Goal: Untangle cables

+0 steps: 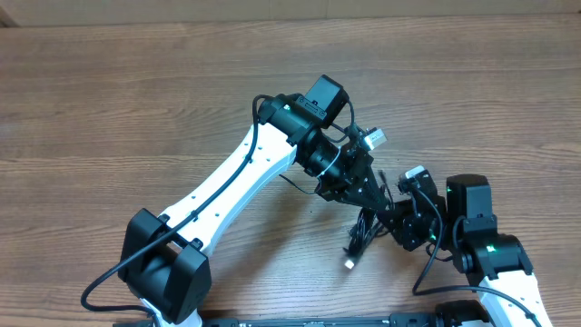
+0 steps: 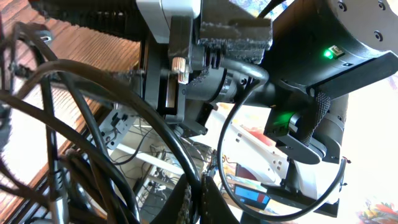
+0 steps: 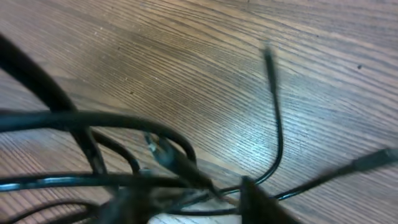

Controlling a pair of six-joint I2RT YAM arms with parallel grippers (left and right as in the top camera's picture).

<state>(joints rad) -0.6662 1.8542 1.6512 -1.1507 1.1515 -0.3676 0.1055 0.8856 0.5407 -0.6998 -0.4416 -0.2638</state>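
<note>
From where I stand, the left gripper is pinched fully shut near the middle of the wooden table, with the cables bunched at its fingers and trailing down toward the near edge, one silver tip lowest. The right gripper sits just beside that bunch, on its right. Its own camera is blurred, but its jaws stand nearly half open. Thin cords loop over the wood there.

This looks like a robotics lab or workshop. Two white-and-black jointed robot arms stand at a brown wood-grain table. Loose wiring and white metal framework clutter the background.
</note>
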